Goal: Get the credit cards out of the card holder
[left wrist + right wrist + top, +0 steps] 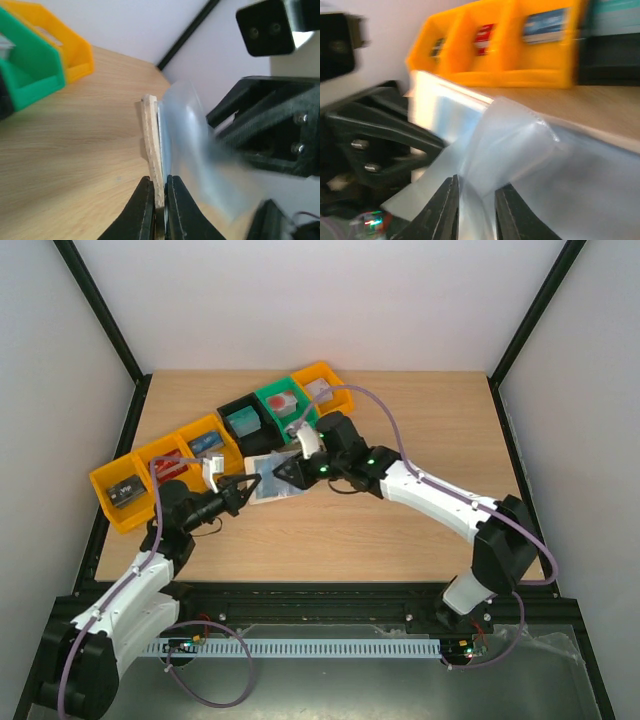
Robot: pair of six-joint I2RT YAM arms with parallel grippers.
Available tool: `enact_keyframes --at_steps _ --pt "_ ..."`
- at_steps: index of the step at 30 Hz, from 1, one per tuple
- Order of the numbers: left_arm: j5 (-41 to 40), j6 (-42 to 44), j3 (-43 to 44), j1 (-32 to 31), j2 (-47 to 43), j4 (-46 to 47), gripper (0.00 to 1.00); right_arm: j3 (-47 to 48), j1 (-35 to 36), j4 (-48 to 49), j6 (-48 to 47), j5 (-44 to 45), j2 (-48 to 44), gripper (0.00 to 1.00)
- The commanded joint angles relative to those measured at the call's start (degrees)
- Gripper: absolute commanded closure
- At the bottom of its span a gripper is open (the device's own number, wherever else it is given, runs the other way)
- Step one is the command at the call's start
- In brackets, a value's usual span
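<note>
Two grippers meet over the card holder [268,488], which sits above the table [400,540] just in front of the row of bins [110,505], close to the black bin [240,408] in the row's middle. From above the holder is only partly covered by the tools, and its beige edge and bluish film show.

The left gripper [250,487] comes in from the side of the row's orange end. Its fingers [145,210] are pressed together on the holder's beige cover [150,145], which stands on edge, and the pinch itself runs off the bottom of the left wrist view.

A translucent bluish film [192,150] peels away from that cover toward the row's far end. It is smeared by blur, so I cannot tell whether it is a pocket or a sleeve. A thin dark line lies between cover and film, and I cannot tell whether credit cards sit there.

The right gripper [283,473] reaches in from the green bin [275,400] side. Its fingers [445,210] stand a little apart, with film [545,165] filling the gap. Whether the film touches them is lost in the blur.

Flat card-like pieces [542,26] lie in the orange bins, their print unreadable.
</note>
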Motion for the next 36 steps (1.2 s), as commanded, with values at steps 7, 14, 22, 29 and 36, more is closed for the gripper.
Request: enact_keyframes --at_steps 7,14,22,29,36 --pt "-29.49 28.03 11.44 -2.49 -2.33 -23.03 0.98 -6.84 -13.34 -6.81 8.94 26.46 -7.66 0.62" --pt "-26.25 22.53 13.68 -1.93 -2.57 -22.34 0.98 1.88 -3.79 -1.86 -1.01 9.26 -8.43 0.51" --pt "0.95 6.54 14.56 2.11 -5.96 -5.03 0.98 0.56 -3.94 4.51 2.25 1.63 -10.64 0.28" --pt "16.41 2.48 19.14 2.99 -4.06 8.68 0.98 1.85 -9.12 -0.79 -4.8 -1.72 -15.2 0.01" --pt "26.8 0.59 27.08 2.95 0.52 15.07 0.98 2.63 -10.06 -0.78 -12.0 -10.39 -19.07 0.01"
